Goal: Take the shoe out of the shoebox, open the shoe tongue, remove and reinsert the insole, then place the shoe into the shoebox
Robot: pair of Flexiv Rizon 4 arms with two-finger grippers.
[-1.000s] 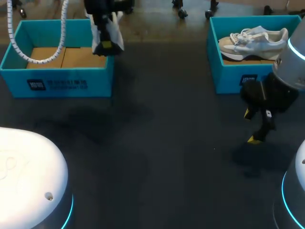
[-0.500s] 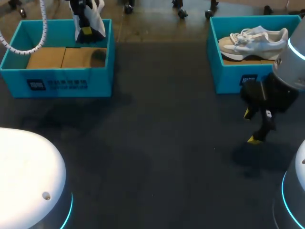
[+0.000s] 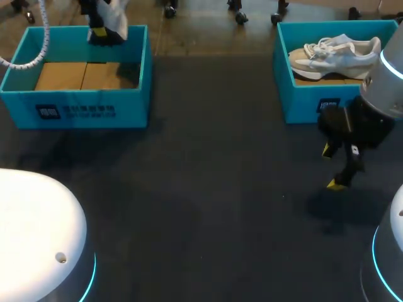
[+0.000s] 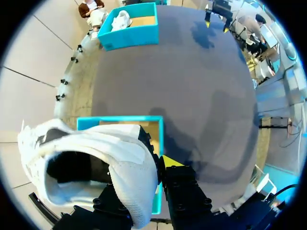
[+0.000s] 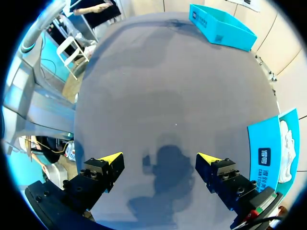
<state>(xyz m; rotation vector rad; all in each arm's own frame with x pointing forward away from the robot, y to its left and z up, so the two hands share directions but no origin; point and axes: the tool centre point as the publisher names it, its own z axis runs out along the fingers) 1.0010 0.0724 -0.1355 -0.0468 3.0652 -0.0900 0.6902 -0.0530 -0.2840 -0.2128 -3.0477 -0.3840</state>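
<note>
Our left claw [image 3: 101,33] is clamped on the white shoe [image 4: 127,177], which hangs over the far wall of the blue box [image 3: 75,113] at 11 o'clock of the table [image 3: 208,189], while our right claw [image 3: 331,167] hovers at 3 o'clock with its fingers [image 5: 103,170] wide apart.

Head view dim; soft shadow on dark table [image 3: 208,207] under right claw [image 3: 331,167]; wrist views brighter.
</note>
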